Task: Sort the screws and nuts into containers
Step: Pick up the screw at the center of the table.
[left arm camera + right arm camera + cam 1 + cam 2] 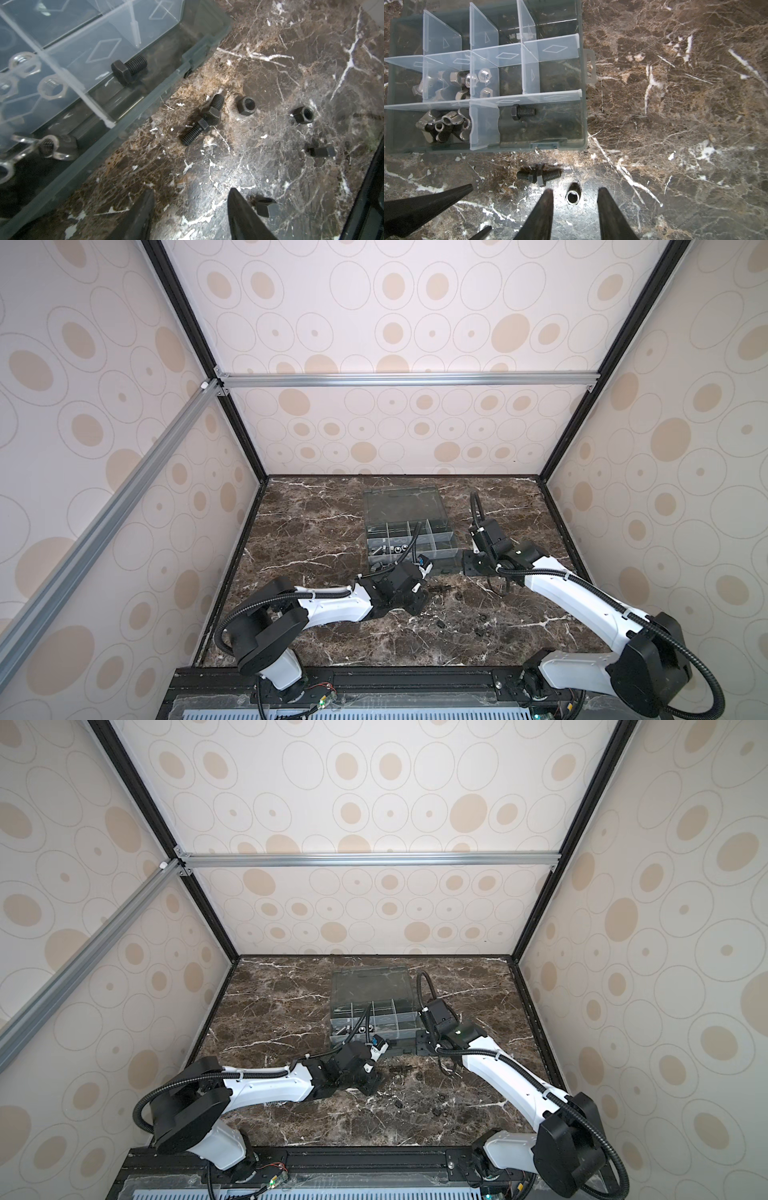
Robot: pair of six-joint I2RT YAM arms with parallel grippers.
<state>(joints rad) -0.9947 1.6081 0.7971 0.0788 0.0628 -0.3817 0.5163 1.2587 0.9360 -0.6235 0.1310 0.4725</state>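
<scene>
In both top views the organiser box (442, 551) sits mid-frame towards the back of the worktop (311, 531), its lid (401, 504) laid open behind it. Your left arm (328, 605) comes in from the lower left and your right arm (561, 585) from the lower right. Both end just in front of the box's near wall. The loose black pieces between them are too small to count here.

In the left wrist view you have two black screws (214, 110) on the worktop. Their heads touch and their shanks point opposite ways, in one line roughly along the box's near wall. Four black nuts (245, 106) lie loose around them, one just outside a finger (243, 214). The left jaws stand about half open with nothing between them, and the screw pair lies ahead of the tips, not yet reached.

In the right wrist view the right jaws are partly open and hold nothing. One black nut (573, 197) stands bore-up right between their tips, touching neither, so I judge this arm the nearer one for it. The two screws lie just past it, long axis across the jaws.

Inside the box you have:
- one black screw (523, 112) in the near corner compartment
- a heap of wing nuts (444, 126) next door, too tangled to count
- at least three silver nuts (484, 75) behind
- what look like silver screws (455, 78) beside those, partly hidden by a divider (436, 41)
</scene>
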